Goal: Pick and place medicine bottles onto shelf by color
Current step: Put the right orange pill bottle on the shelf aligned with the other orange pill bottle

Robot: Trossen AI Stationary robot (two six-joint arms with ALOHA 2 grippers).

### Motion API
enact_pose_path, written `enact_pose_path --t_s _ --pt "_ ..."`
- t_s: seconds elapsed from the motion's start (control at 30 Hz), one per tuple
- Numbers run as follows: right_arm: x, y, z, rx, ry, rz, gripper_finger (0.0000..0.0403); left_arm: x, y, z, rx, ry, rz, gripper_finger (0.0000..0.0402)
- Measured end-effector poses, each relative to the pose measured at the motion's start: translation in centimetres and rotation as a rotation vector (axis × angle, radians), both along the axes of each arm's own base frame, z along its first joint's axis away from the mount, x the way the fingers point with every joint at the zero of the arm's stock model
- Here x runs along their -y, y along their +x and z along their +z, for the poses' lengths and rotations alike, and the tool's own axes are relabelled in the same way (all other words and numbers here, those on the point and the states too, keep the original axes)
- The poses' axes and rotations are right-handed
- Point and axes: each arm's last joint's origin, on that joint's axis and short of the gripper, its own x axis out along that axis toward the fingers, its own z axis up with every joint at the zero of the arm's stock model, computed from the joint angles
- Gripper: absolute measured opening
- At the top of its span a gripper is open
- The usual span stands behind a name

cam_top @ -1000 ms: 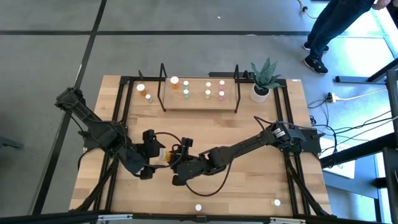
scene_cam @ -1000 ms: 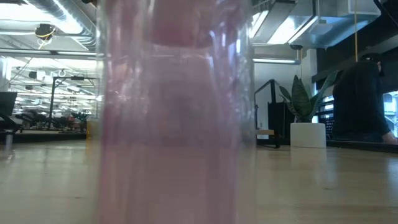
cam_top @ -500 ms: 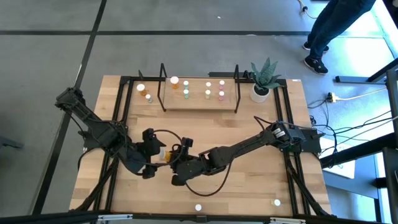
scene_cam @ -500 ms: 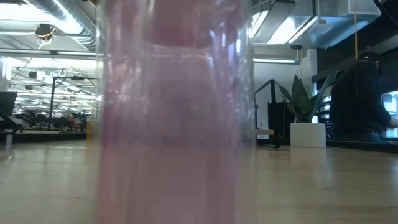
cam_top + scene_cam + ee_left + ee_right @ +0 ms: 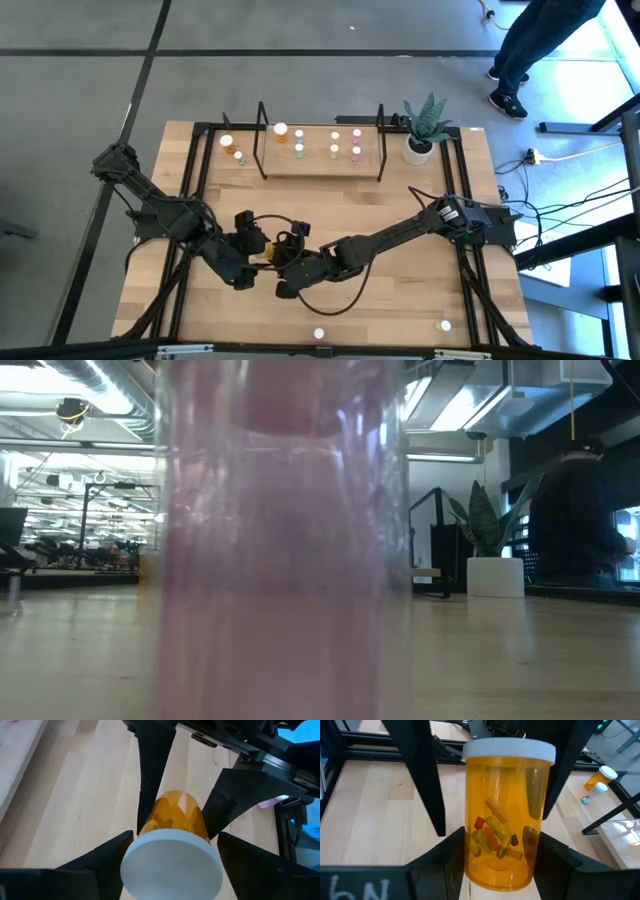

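Observation:
An orange medicine bottle [image 5: 264, 250] with a white cap [image 5: 172, 865] hangs level above the table's middle, between my two grippers. My right gripper [image 5: 280, 258] is shut on its body. My left gripper [image 5: 252, 246] stands open with one finger on each side of the cap [image 5: 509, 749]. The shelf [image 5: 320, 158] at the far side carries an orange bottle [image 5: 281, 132], green ones [image 5: 299, 142], whitish ones [image 5: 334, 142] and pink ones [image 5: 356, 142], all standing on their bases. My right gripper pinches the orange bottle's body near its base [image 5: 495, 870] between its two fingers [image 5: 445, 862]. It comes from the table's right, slanting down, with the fingers along the bottle. The bottle is lifted clear, about level, cap toward the left gripper. My left gripper's fingers [image 5: 107, 857] lie right beside the cap's rim; I cannot tell whether they touch it.
Two bottles [image 5: 232, 150] stand left of the shelf, and two white-capped ones [image 5: 319, 334] [image 5: 445, 325] near the front edge. A potted plant [image 5: 420, 140] stands at the far right. A pink bottle [image 5: 280, 560] fills most of the low view. A person [image 5: 545, 40] stands beyond the table.
My left gripper has moved a little toward the table's right, closer to the right gripper and over the orange bottle's cap. The right gripper and the bottle have kept still.

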Motion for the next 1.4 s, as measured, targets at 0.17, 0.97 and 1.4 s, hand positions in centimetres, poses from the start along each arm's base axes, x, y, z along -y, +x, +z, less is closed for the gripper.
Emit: enact_pose_path --t_s 0.17,0.97,1.4 --pt "0.00 0.00 0.00 0.000 0.000 0.000 0.0184 -0.03 -0.03 0.05 0.001 -0.001 0.000 0.0245" --pt "0.01 0.03 0.01 0.000 0.005 0.006 0.0189 0.10 0.10 0.18 0.021 -0.043 0.020 0.0196" --pt "0.80 0.38 -0.07 0.001 0.081 -0.002 0.0212 0.10 0.18 0.33 0.039 -0.063 0.046 0.0195"
